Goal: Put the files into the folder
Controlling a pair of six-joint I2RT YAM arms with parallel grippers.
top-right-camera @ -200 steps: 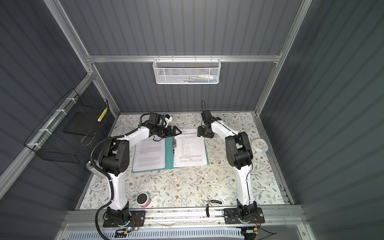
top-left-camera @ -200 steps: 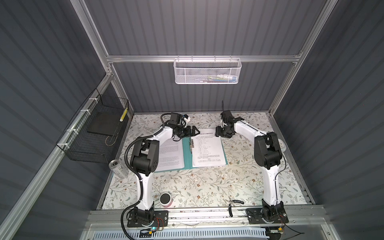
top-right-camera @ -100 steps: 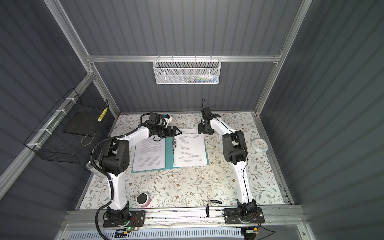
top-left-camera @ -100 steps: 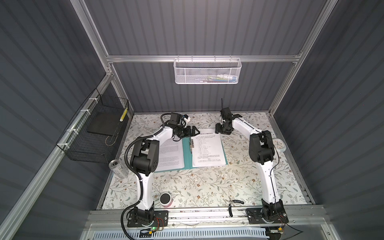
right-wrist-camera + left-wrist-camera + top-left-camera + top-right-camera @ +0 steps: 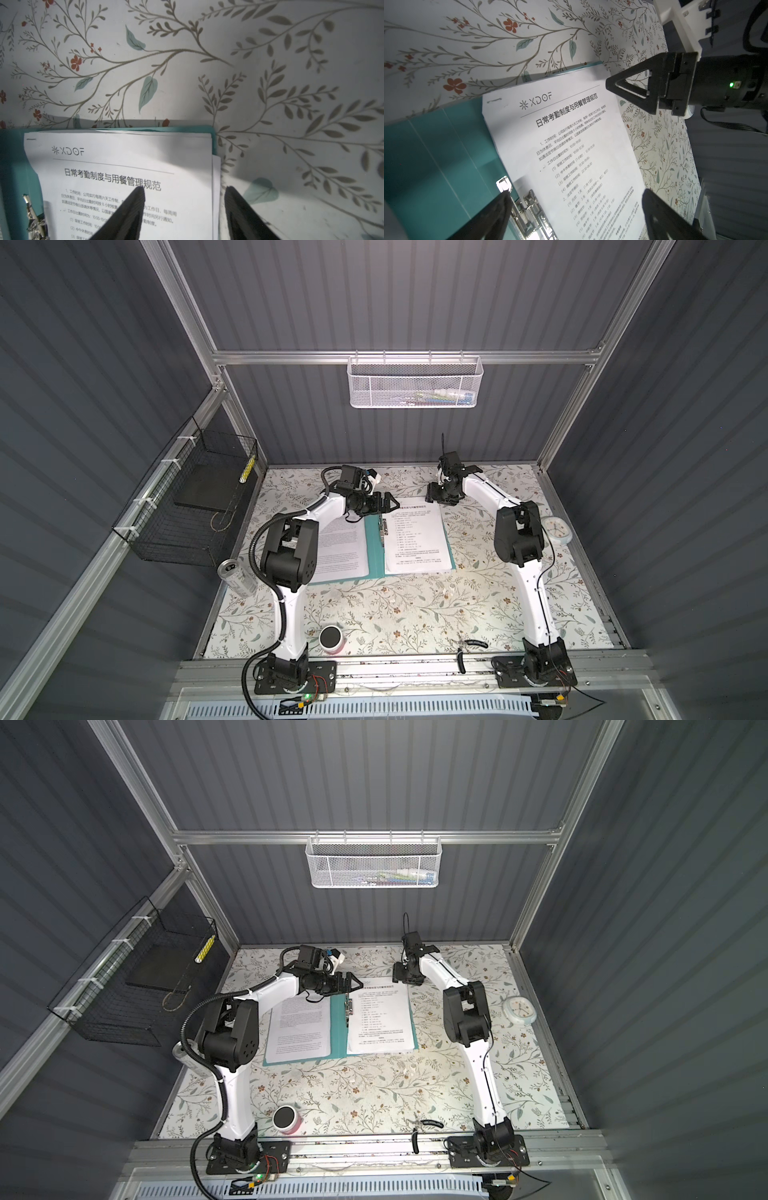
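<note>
- Left arm (image 5: 286,556) rises from its base, bends at the elbow beside the folder (image 5: 374,547), and reaches its forearm over the folder's far left part
- Left gripper (image 5: 390,504) slants down above the folder's far edge by the spine, jaws spread wide and holding nothing
- Right arm (image 5: 517,539) leans from its base past the folder's right side
- Right gripper (image 5: 185,190) points down just above the folder's far right corner, jaws parted and empty, with one finger (image 5: 135,205) inside the folder's edge and the other outside it
</note>
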